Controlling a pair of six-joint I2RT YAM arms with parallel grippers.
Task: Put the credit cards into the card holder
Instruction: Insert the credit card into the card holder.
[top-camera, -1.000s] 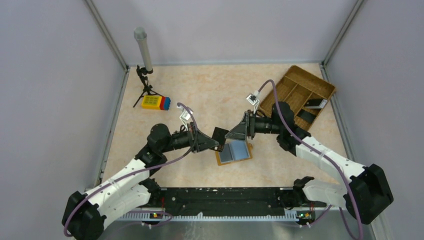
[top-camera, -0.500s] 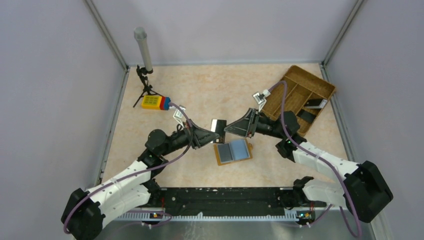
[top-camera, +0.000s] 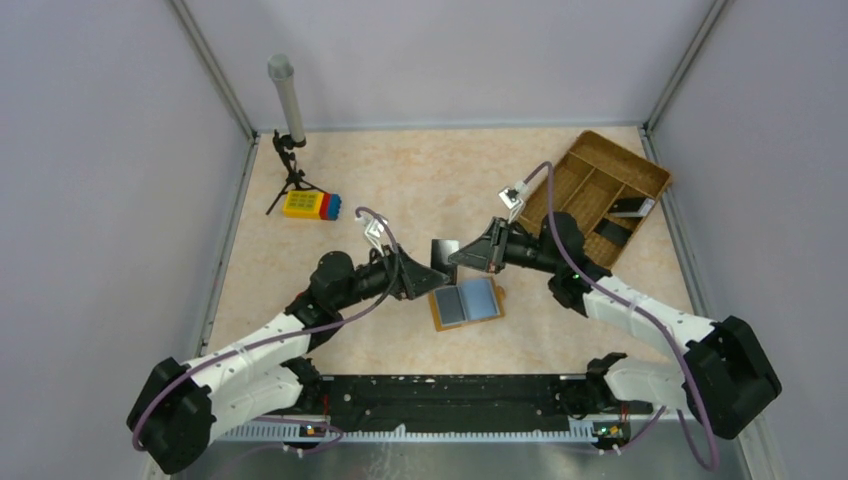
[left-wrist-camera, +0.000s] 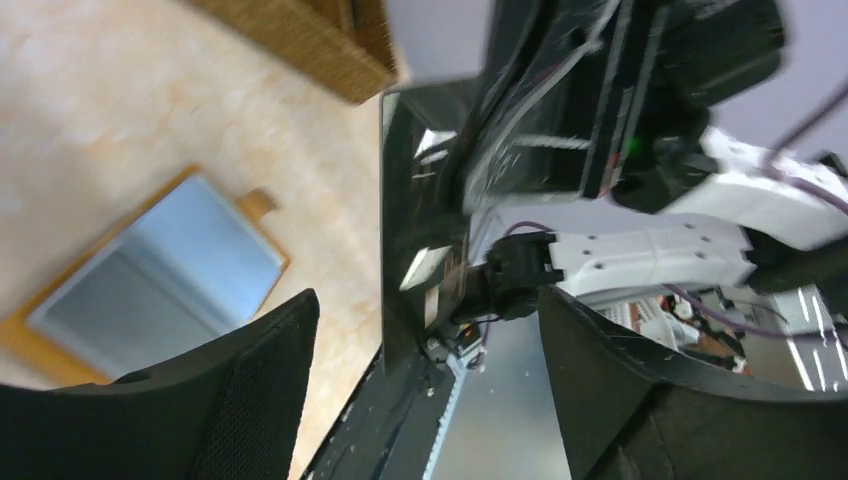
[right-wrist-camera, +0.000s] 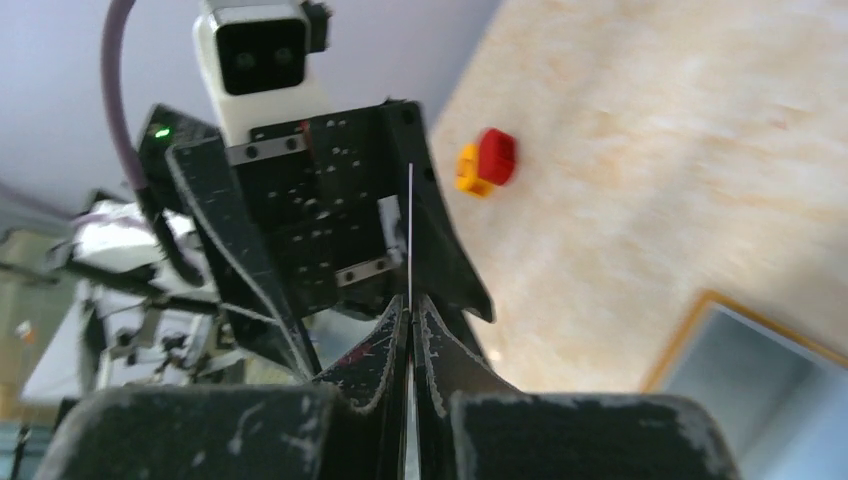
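Observation:
A black credit card hangs in the air between both arms, above the table. My right gripper is shut on it; the right wrist view shows the card edge-on pinched between the closed jaws. My left gripper stands open around the card's other side, its fingers apart from it. Just below lies the card holder, open flat, orange-tan, with a dark grey pocket and a light blue pocket on it. Its tab shows in the left wrist view.
A brown woven tray at the back right holds two dark cards. A yellow-red-blue toy block and a small tripod with a grey tube stand at the back left. Grey walls close in both sides.
The right gripper has shut on the black card and the left gripper, which held it, has opened. Both arms shifted slightly above the card holder.

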